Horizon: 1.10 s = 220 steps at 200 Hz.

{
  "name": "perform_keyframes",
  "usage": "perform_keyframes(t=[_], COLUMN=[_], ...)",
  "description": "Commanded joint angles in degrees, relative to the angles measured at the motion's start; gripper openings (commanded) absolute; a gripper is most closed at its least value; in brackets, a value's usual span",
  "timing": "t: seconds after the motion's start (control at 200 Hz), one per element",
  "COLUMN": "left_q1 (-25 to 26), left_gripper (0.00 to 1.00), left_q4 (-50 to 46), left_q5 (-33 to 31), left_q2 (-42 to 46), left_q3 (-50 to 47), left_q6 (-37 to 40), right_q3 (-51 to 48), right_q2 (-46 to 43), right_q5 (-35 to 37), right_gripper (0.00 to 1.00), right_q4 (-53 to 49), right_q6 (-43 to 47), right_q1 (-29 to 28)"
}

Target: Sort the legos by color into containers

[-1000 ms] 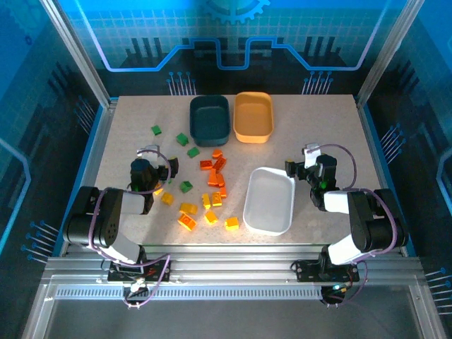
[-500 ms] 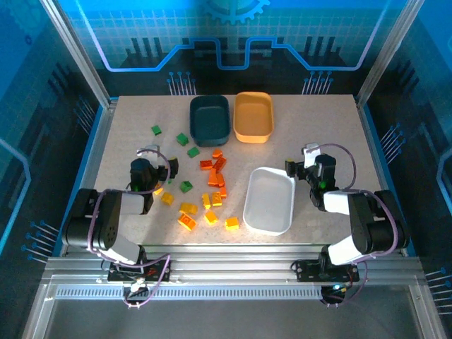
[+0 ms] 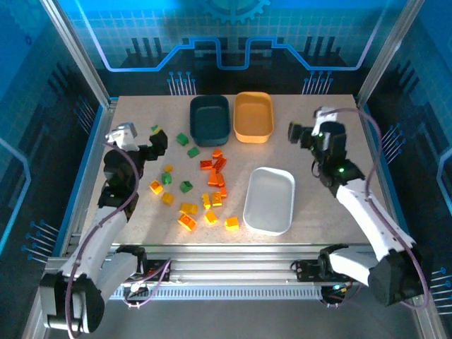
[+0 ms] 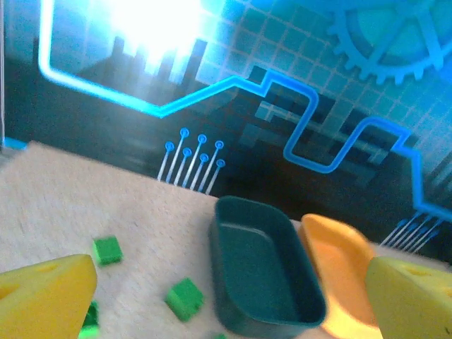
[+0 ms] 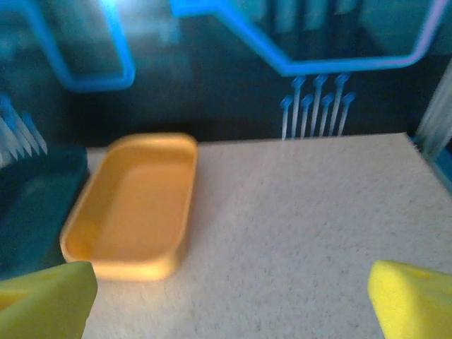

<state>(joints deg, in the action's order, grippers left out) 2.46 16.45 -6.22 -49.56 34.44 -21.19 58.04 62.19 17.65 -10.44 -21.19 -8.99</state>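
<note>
The legos lie loose on the table: green ones [image 3: 182, 138] toward the back left, red-orange ones [image 3: 215, 166] in the middle, yellow-orange ones [image 3: 188, 210] nearer the front. The dark teal bin [image 3: 210, 119] and orange bin [image 3: 253, 116] stand side by side at the back; the white bin [image 3: 269, 200] sits front right. My left gripper [image 3: 155, 141] hangs open above the left green legos, facing the teal bin [image 4: 265, 268] and two green legos [image 4: 185, 298]. My right gripper [image 3: 296, 132] is open, right of the orange bin [image 5: 134, 205], over bare table. Nothing sits between either pair of fingers.
All three bins look empty. Metal frame rails [image 3: 92, 152] border the table on the left, right and front, with a blue printed backdrop [image 3: 233, 42] behind it. Bare tabletop [image 3: 318, 113] lies to the right of the orange bin.
Both arms have lifted and stretched away from the front. The left gripper moved back and left over the green legos; the right gripper moved back toward the orange bin. Both stay open.
</note>
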Motion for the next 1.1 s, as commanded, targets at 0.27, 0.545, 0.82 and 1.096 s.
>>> perform_keyframes(t=[0.27, 0.545, 0.82, 1.096], left_q1=[-0.88, 1.21, 1.5, 1.85], left_gripper=[0.84, 0.72, 0.76, 0.77], left_q4=[-33.04, -42.15, -41.93, -40.98], left_q5=[4.39, 14.06, 14.03, 15.53], left_q2=[2.93, -7.0, -2.27, -2.18], left_q3=[4.04, 6.65, 4.11, 3.02], left_q6=[-25.73, -19.59, -19.71, -20.91], right_q3=[-5.21, -14.25, -17.26, -11.73], right_q2=[-0.26, 0.91, 7.83, 11.44], right_q5=[-14.48, -17.68, -17.54, -5.81], right_gripper=[0.83, 0.78, 0.48, 0.15], right_q4=[-31.05, -33.56, -29.95, -30.1], right_q6=[-10.29, -8.95, -10.4, -10.85], right_q1=[2.61, -5.0, -8.29, -9.54])
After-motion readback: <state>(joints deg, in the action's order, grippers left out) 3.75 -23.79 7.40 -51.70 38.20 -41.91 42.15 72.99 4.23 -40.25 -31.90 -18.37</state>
